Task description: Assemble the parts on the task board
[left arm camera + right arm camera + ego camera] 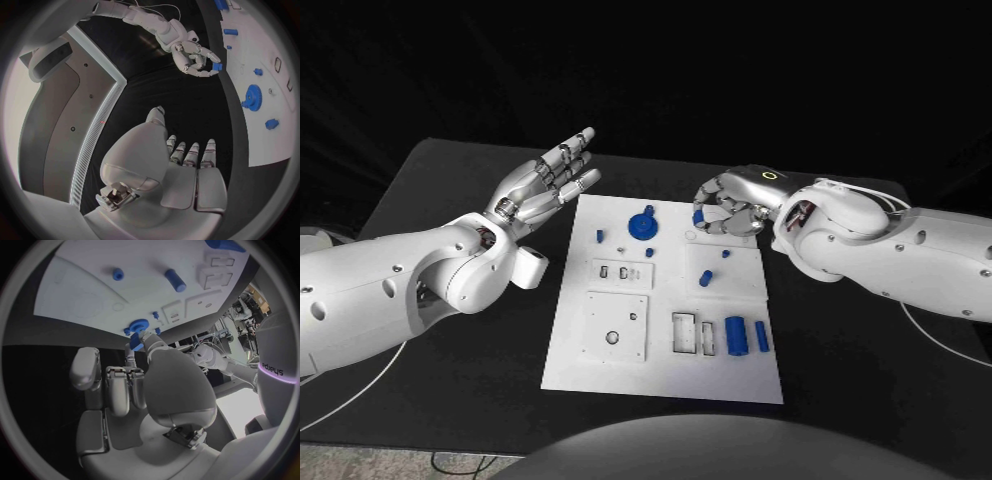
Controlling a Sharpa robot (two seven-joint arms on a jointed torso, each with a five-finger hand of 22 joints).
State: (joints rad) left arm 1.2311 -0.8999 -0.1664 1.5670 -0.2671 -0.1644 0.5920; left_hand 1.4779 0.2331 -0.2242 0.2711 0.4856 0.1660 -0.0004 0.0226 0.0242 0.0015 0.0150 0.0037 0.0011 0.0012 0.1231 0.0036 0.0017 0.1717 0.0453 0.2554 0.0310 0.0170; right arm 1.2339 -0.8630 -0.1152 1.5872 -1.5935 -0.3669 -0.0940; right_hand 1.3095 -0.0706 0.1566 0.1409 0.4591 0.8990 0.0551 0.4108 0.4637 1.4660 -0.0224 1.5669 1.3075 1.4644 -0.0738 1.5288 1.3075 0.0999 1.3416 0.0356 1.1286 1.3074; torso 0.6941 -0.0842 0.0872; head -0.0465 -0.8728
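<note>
Blue plastic is pinched in the right hand: a small blue block sits between thumb and fingertip, held well above the far right edge of the flat white task board, at about one o'clock from the board's middle. The left hand hangs empty at eleven o'clock, off the board's far left corner, palm flat and fingers spread.

To do this step well, I'd say the right hand should keep the pinch firm, square the block to its recess, then lower it straight, without nudging the toothed blue gear nearby at twelve o'clock.

On the board I count one gear, two blue cylinders lying at five o'clock, and about five small blue pegs; some are too tiny to be sure of.
</note>
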